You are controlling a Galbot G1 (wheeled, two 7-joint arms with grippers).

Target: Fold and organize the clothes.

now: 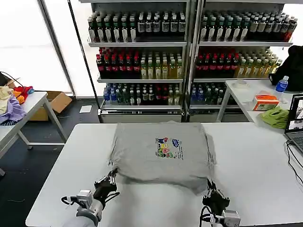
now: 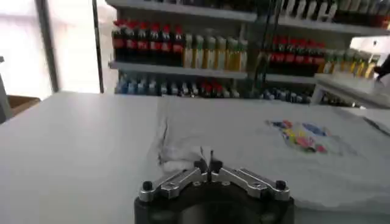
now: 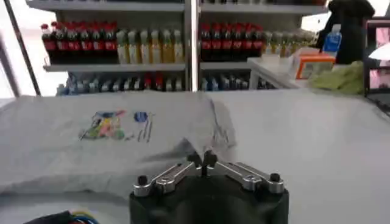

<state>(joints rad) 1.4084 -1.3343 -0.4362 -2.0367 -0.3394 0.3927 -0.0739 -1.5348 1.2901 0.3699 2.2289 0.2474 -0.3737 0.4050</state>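
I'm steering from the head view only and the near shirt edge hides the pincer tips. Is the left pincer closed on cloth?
Observer: Yes. In the left wrist view the left pincer has its fingertips together, pinching a puckered bit of the grey shirt at its near corner.
Operator: And the right one?
Observer: Same there. The right pincer is shut on the shirt's other near corner, with the fabric bunched up just past the tips.
Operator: Is the print facing up on that side?
Observer: Yes, the multicoloured print lies face up on the flat part of the shirt, beyond the pinched edge.
Operator: Anything on the table right beside the right pincer?
Observer: Just bare white table on that side of it.
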